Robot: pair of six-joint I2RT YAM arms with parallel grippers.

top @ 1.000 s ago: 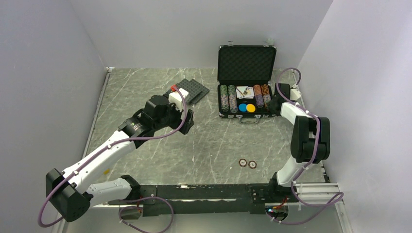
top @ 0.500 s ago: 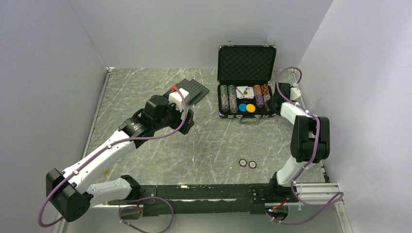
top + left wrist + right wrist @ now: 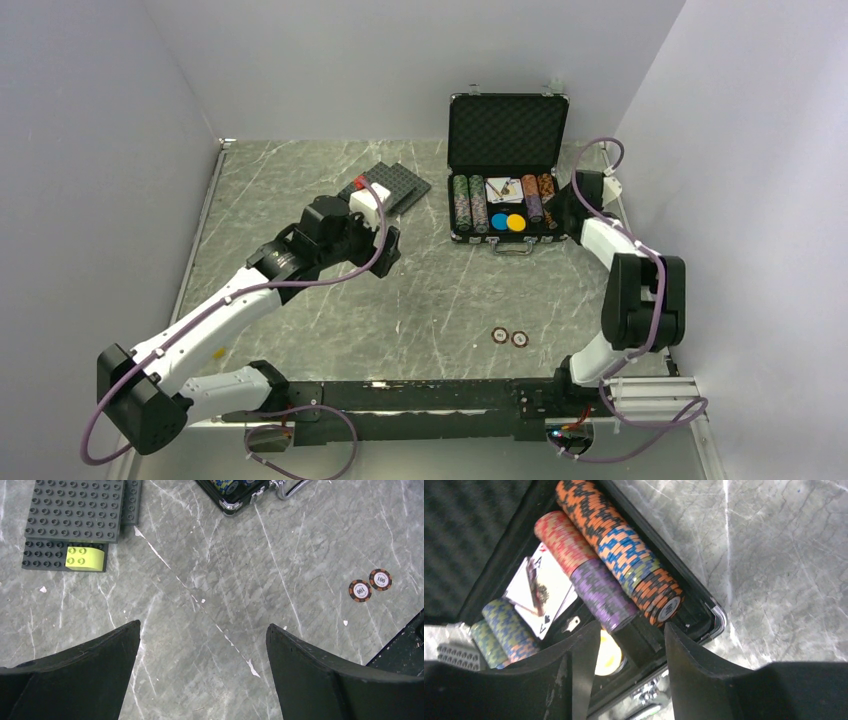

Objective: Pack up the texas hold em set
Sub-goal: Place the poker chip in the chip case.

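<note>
Briefcase: at the far right of the table, lid standing open toward the far wall, foam lining showing, tray side facing the arms.
Left chip rows: two green-and-grey rows lying side by side at the left end of the tray.
Right chip rows: red-and-purple row and orange row, the latter banded with blue and black, pressed side by side at the right end, against the silver rim.
Cards: in the middle compartment, on the lid side, an ace face up on top.
Discs: blue disc and orange disc side by side in the middle, nearer than the cards.
Outside the case: loose chip and second chip, both brown and marked 100, flat on the table, just beside each other, well apart from the case and close to the arms' base rail.
Left claw: spread wide, nothing between the fingers, hovering over bare table to the left of the case.
Right claw: fingers parted, pinching nothing, poised over the near right corner of the case, just past the near end of the purple chips.
Studded plates: dark grey, overlapping, left of the case.
Yellow-green brick: seated on the nearer plate.
</note>
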